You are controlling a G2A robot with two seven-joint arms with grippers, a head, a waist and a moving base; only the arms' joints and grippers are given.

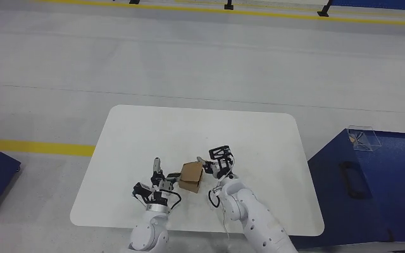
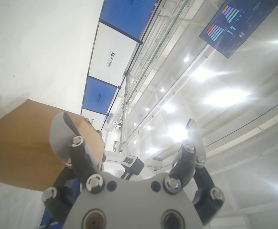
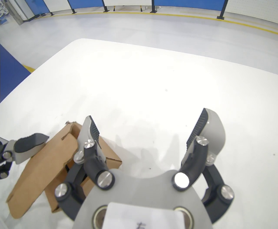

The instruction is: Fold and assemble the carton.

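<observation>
Left claw (image 2: 127,122): spread wide, one finger against carton (image 2: 26,141). Right claw (image 3: 147,115): spread wide, holding nothing. The carton: brown cardboard, part-folded (flaps loose), between both claws near desk's front edge. Desk (image 1: 190,126): white, rounded corners. Floor (image 1: 190,57): pale grey, yellow lines; blue panels (image 3: 186,2) beyond.

White rounded desk (image 1: 253,129) on a grey floor (image 1: 190,63) with a yellow line (image 1: 44,148); blue cabinet (image 1: 364,190) beside it, clear box (image 1: 362,136) on top
</observation>
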